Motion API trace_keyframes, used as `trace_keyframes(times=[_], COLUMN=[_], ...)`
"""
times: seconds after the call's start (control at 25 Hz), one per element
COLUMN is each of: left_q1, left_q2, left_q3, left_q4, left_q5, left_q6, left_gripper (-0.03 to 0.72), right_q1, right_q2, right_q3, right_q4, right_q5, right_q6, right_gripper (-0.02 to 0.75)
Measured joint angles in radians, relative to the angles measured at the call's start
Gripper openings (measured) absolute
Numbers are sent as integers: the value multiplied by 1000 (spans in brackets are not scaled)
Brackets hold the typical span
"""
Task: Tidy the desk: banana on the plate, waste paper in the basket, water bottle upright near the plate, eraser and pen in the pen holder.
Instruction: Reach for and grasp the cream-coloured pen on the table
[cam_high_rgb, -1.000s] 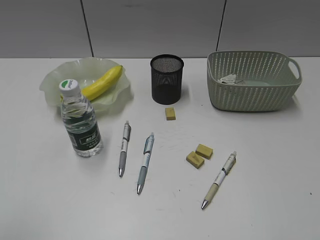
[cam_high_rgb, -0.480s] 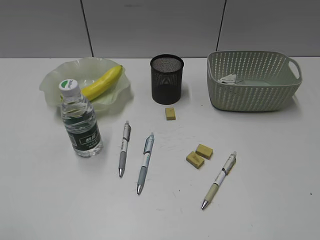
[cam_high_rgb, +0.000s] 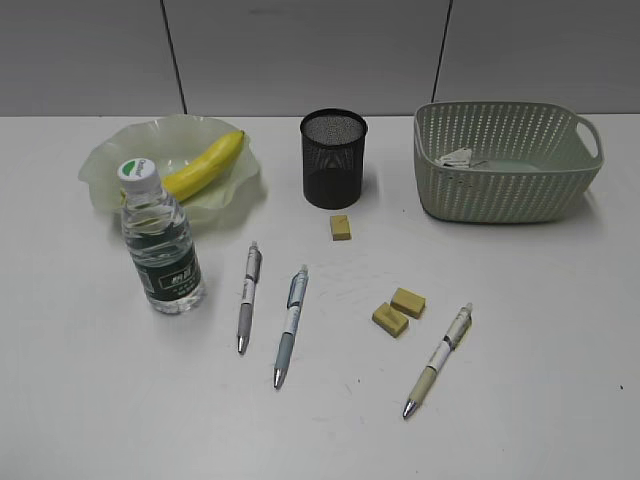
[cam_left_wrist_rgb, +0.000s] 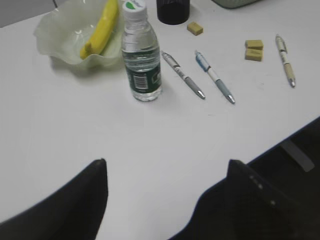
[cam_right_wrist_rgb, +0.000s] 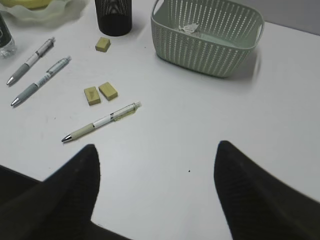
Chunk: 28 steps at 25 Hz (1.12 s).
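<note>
— On the left of the frame, can you read anything on the water bottle (cam_high_rgb: 162, 243)?
— Only a dark green label with small white print, too fine to read, and a green mark on the white cap. It stands upright just in front of the plate (cam_high_rgb: 115, 160).
— What do the containers hold?
— A banana (cam_high_rgb: 206, 165) lies in the ruffled plate. Waste paper (cam_high_rgb: 459, 158) sits inside the basket (cam_high_rgb: 500, 190), upper right. I cannot see into the pen holder (cam_high_rgb: 333, 160), top centre.
— And the desk (cam_high_rgb: 540, 340)?
— White, backed by grey wall panels. Three pens and three erasers lie loose in the middle.
— The claws?
— The left gripper (cam_left_wrist_rgb: 167, 172) and the right gripper (cam_right_wrist_rgb: 157, 155) both hang wide open above bare desk, gripping nothing.
</note>
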<state>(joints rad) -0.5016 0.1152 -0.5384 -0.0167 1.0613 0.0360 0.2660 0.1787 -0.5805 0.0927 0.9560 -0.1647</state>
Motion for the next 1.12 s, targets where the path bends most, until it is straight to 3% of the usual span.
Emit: trace_keyframes(times=[0.32,0.6,0.76,0.96,1.12], left_q1=[0,0,0,0,0], left_q2=[0,0,0,0,0], left_q3=[0,0,0,0,0], left_q4=[39,40,40,40,40], left_q5=[-5,-5,-6,-6,-6], left_q6=[0,0,0,0,0], left_gripper=[538,529,518,516,515], right_q1=[0,4,61,146,159], right_q2=[457,879,1080,1270,1386], right_q3=[-143,-368,-471,-542,-559], right_q4=[1,60,53,26,71], right_q5=[-61,21,88,113,113], right_q6=[9,224,359,587,687], right_gripper=[562,550,540,540,534])
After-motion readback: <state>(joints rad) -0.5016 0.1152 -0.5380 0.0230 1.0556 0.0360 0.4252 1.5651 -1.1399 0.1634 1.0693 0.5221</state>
